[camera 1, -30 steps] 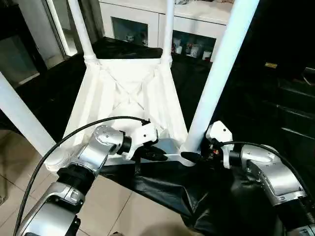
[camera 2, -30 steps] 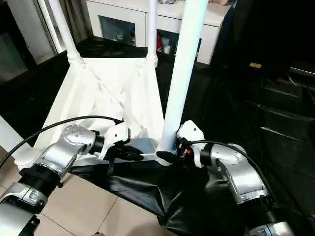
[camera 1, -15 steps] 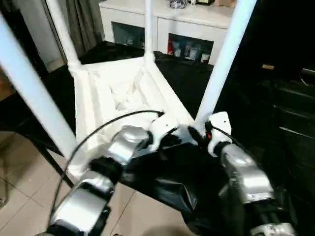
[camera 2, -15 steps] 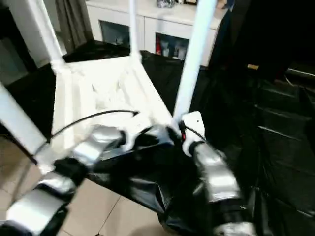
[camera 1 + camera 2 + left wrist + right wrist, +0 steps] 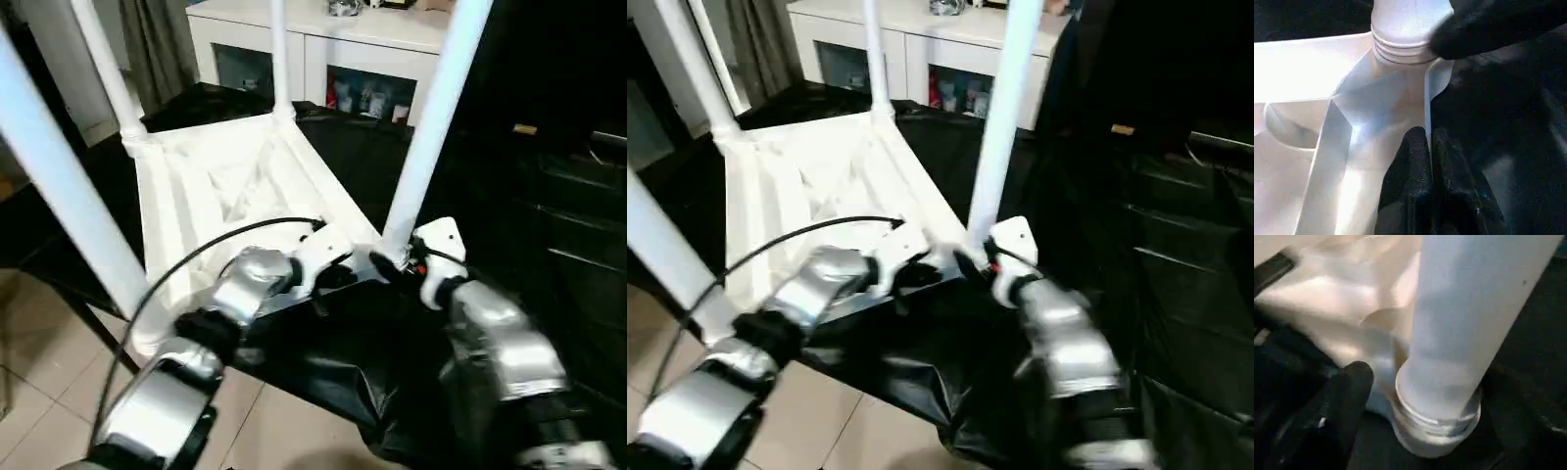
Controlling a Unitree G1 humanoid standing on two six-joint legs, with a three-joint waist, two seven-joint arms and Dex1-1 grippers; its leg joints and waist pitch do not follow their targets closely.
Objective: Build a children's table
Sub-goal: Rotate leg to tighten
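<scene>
The children's table lies upside down on a surface covered in black sheeting, ribbed underside facing up. All four white legs stand upright in the corner sockets: one at the far left corner, one at the far right corner, one at the near left corner, and one at the near right corner, directly ahead of me.

My left gripper is clenched on the thin rim of the top, just beside the near right socket. In the left wrist view, its two black fingers are pressed together with the white edge between them. In the head views, this gripper sits at the near edge of the top, close to the base of the near right leg.

My right gripper is at the base of that same leg, where the ribbed collar meets the socket. In the right wrist view, one black finger stands to one side of the collar, apart from it. The jaws are spread around the leg, not closed on it.

A white cabinet with glass doors stands beyond the table. Tiled floor shows at the near left.
</scene>
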